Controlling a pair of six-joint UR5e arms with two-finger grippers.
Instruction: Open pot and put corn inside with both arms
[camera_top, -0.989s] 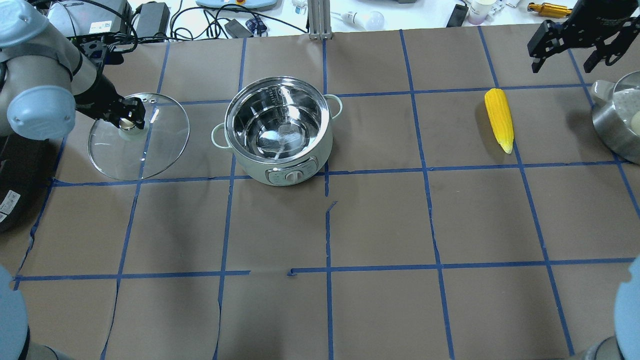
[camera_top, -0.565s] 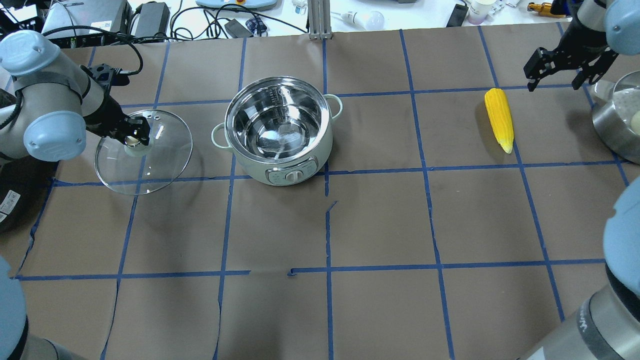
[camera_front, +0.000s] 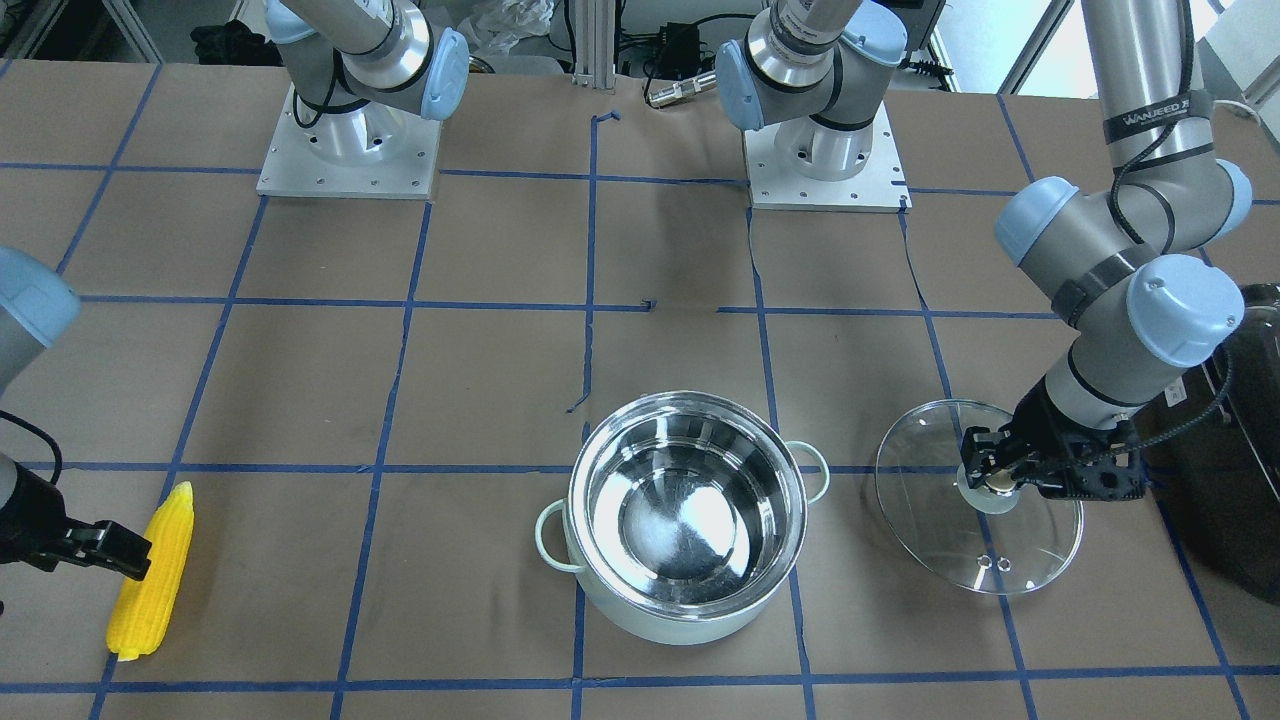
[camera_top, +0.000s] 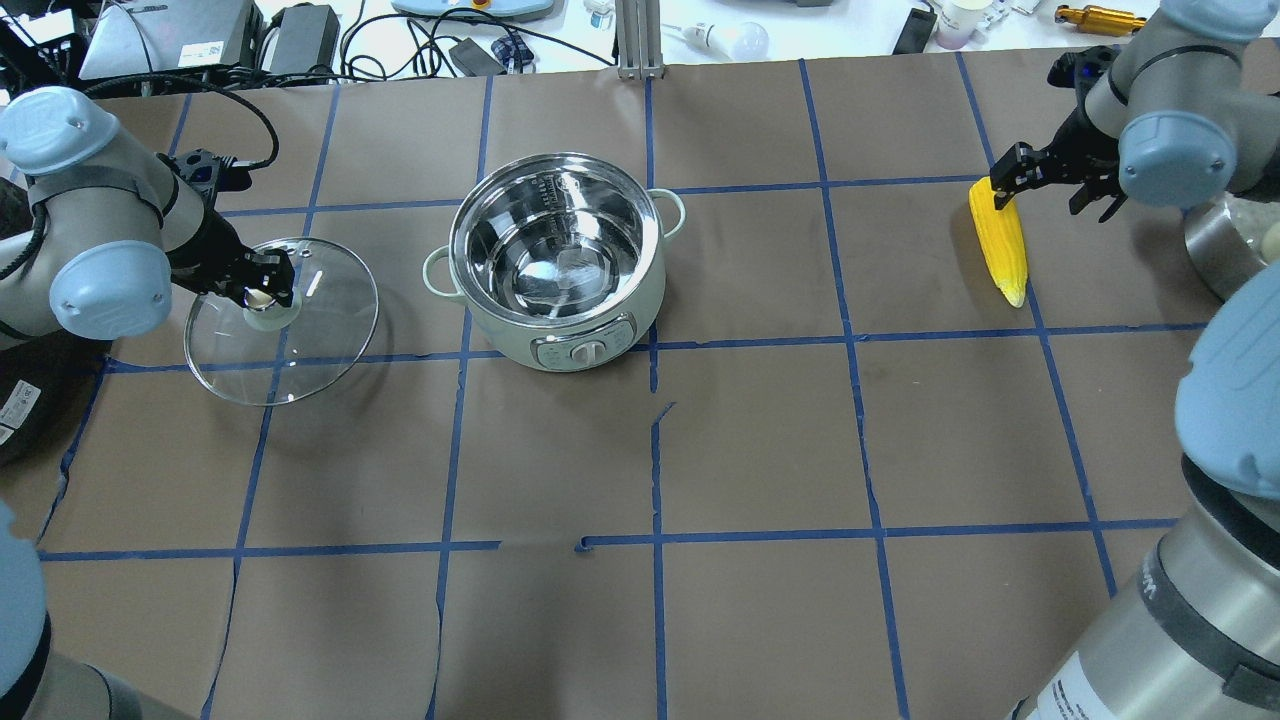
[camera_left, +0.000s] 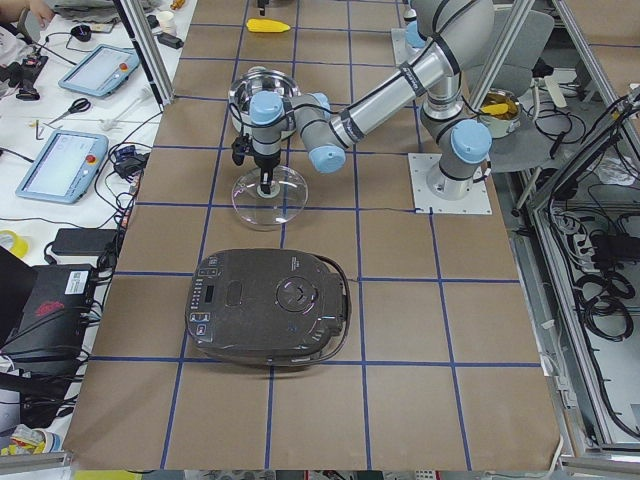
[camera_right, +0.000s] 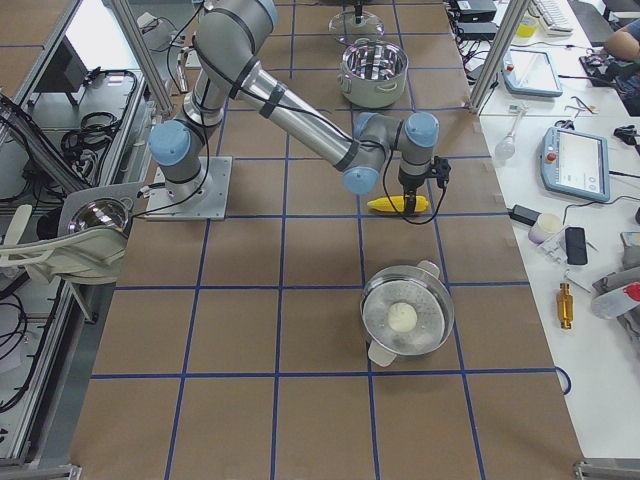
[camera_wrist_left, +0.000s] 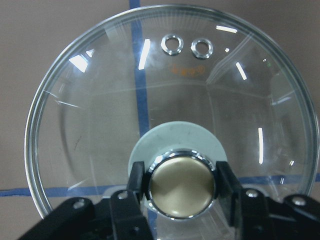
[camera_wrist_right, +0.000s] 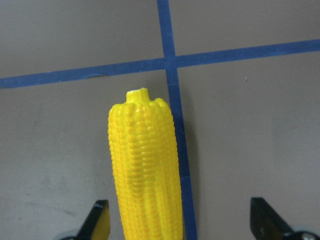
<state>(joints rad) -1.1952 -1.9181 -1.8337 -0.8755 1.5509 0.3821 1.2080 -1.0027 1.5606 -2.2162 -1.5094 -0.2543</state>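
Note:
The mint-green pot (camera_top: 560, 262) stands open with its steel inside empty; it also shows in the front view (camera_front: 690, 520). My left gripper (camera_top: 262, 290) is shut on the metal knob (camera_wrist_left: 181, 187) of the glass lid (camera_top: 300, 340). It holds the lid about level, low over the table, left of the pot. The yellow corn (camera_top: 1002, 245) lies on the table far to the pot's right. My right gripper (camera_top: 1045, 195) is open above the corn's thick far end. In the right wrist view its fingertips (camera_wrist_right: 97, 222) stand on either side of the corn (camera_wrist_right: 145, 170), not touching it.
A steel pan (camera_top: 1235, 245) holding a white ball stands right of the corn, close to my right arm. A large black appliance (camera_left: 268, 305) sits at the table's left end beside the lid. Blue tape lines grid the brown table (camera_top: 760, 440).
My right gripper has come down and left from the far right corner to over the corn's thick end. My left gripper has shifted the lid slightly toward the front and lowered it.

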